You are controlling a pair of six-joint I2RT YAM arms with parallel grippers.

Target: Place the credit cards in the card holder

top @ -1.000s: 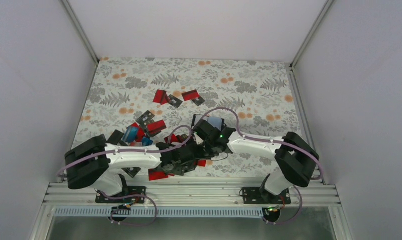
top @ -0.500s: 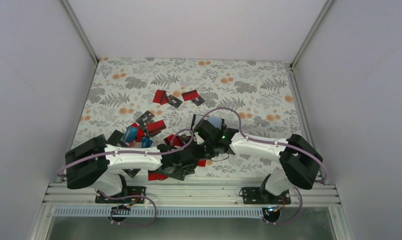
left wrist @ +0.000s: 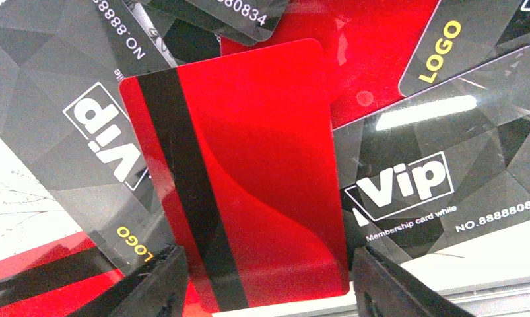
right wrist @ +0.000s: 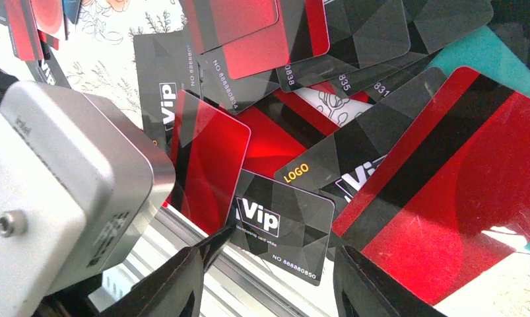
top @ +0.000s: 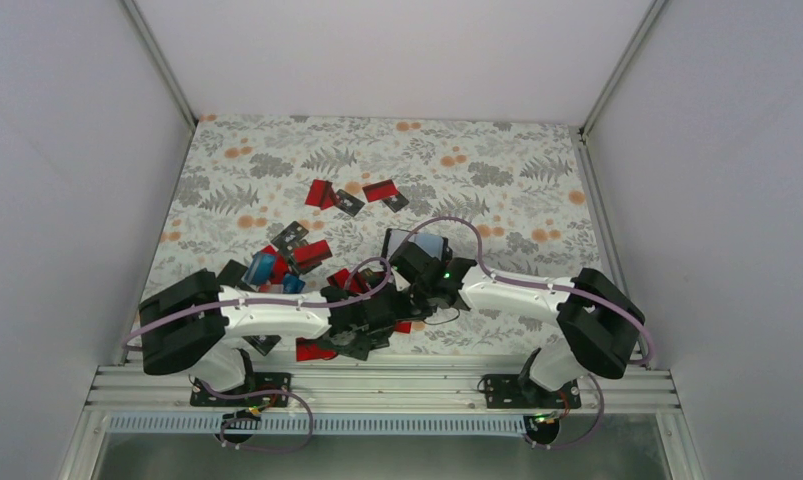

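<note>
Flower-print desk (top: 497,160): credit cards (top: 322,193) are lying scattered over it. A few red and black ones are sitting apart near the middle, and a mixed bunch with some blue is lying to the left. A dense overlapping heap is lying at the near edge, where both arms are reaching in.

Heap, close up: the cards are thin, glossy rectangles with rounded corners. The red ones are carrying a black stripe along one side. The black ones are showing a grey facet pattern, a white "Vip" box, yellow "LOGO" and a white number row. A teal card (right wrist: 496,56) is peeking out from under the rest.

Left gripper (left wrist: 268,259): its fingers are standing apart. A red card (left wrist: 249,165), stripe side up, is running between them, with each long edge just beside a fingertip. Cannot tell whether the pads are pressing it. The card is overlapping a black Vip card (left wrist: 407,181) on one side.

Right gripper (right wrist: 278,247): its fingers are spread, gripping nothing, with a black Vip card and the metal rail (right wrist: 262,290) showing in the gap. The nearest black card (right wrist: 282,224) is lying just beyond the fingertips. A large red card (right wrist: 460,191) is lying just beside one finger.

Card holder: cannot pick it out among the dark shapes under the arms.
</note>
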